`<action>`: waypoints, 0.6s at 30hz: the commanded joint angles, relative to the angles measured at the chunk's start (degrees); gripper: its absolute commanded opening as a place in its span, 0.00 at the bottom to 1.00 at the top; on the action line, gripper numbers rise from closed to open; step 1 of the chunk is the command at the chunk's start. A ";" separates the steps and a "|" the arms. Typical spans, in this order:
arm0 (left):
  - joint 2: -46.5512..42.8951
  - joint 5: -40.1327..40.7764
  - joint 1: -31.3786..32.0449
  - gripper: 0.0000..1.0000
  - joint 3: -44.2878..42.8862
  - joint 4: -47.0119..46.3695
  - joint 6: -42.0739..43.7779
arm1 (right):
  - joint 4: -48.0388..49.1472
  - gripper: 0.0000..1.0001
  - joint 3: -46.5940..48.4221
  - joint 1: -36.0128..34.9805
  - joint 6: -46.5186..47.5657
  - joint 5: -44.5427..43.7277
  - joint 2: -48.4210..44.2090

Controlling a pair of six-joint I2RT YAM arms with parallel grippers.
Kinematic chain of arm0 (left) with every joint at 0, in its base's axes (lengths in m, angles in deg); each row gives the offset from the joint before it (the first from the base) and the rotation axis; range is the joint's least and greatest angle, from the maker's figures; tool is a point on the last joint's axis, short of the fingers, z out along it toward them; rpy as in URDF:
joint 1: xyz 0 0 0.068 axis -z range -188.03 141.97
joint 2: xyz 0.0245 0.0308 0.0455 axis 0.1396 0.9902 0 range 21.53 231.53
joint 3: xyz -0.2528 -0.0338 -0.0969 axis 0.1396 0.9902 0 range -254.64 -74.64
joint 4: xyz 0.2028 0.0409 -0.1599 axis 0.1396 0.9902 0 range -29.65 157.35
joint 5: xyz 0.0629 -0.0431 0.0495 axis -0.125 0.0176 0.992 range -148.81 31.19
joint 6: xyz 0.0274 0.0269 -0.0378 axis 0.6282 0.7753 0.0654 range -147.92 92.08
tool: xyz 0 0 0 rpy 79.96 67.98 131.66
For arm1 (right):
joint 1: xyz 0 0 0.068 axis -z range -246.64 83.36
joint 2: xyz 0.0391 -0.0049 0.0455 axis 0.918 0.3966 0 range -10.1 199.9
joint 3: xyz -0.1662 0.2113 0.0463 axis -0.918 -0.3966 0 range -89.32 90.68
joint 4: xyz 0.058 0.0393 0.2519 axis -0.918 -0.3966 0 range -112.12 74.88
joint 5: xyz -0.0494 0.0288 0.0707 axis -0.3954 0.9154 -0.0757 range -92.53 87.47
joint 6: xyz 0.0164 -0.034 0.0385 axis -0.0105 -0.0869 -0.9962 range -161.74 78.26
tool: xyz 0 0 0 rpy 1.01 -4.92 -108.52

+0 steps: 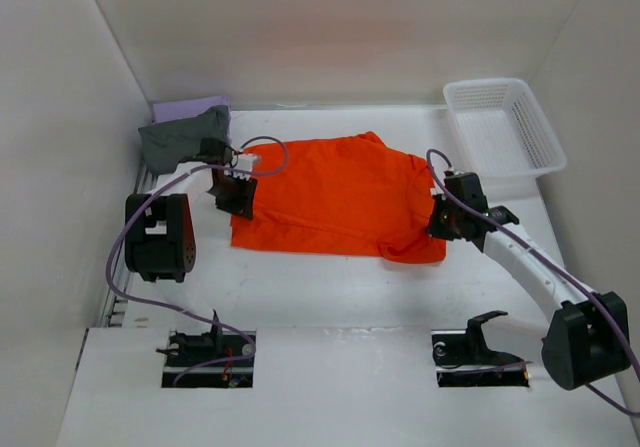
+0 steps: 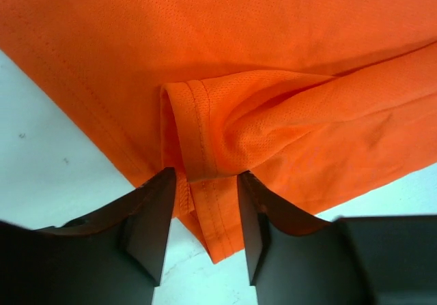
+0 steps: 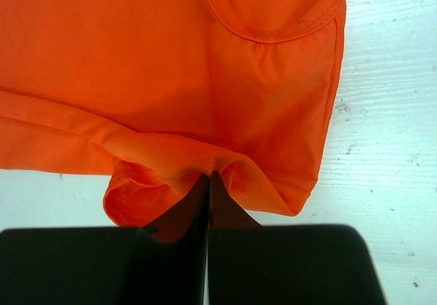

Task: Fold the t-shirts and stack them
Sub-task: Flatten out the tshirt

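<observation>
The orange t-shirt (image 1: 335,197) lies spread in the middle of the table. My left gripper (image 1: 238,199) is at its left edge; in the left wrist view it (image 2: 207,177) is open, with a bunched fold of the orange hem (image 2: 198,148) between the fingers. My right gripper (image 1: 437,222) is at the shirt's right edge; in the right wrist view it (image 3: 208,177) is shut on a pinch of orange fabric (image 3: 177,162). The dark grey t-shirt (image 1: 182,139) lies folded at the back left, over the lavender t-shirt (image 1: 190,106).
A white mesh basket (image 1: 503,127) stands at the back right. White walls enclose the table on the left, back and right. Two arm bases (image 1: 205,352) sit at the near edge.
</observation>
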 commanded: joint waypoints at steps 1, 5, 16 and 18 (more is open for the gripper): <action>1.34 -2.09 0.34 0.35 -2.48 -0.25 -2.11 | 1.30 0.00 -0.22 -0.45 -0.60 -0.15 -2.03; 1.35 -2.53 0.96 0.23 -2.30 0.37 -1.76 | 0.94 0.00 -0.39 -0.45 -0.60 -0.15 -3.00; -5.41 -5.08 0.08 0.00 -2.92 -2.44 -2.64 | 0.85 0.00 0.65 0.17 -0.08 0.46 -2.04; -7.70 -5.08 -0.36 0.00 -4.75 -4.28 -3.60 | 0.94 0.00 4.24 1.04 1.32 0.73 1.11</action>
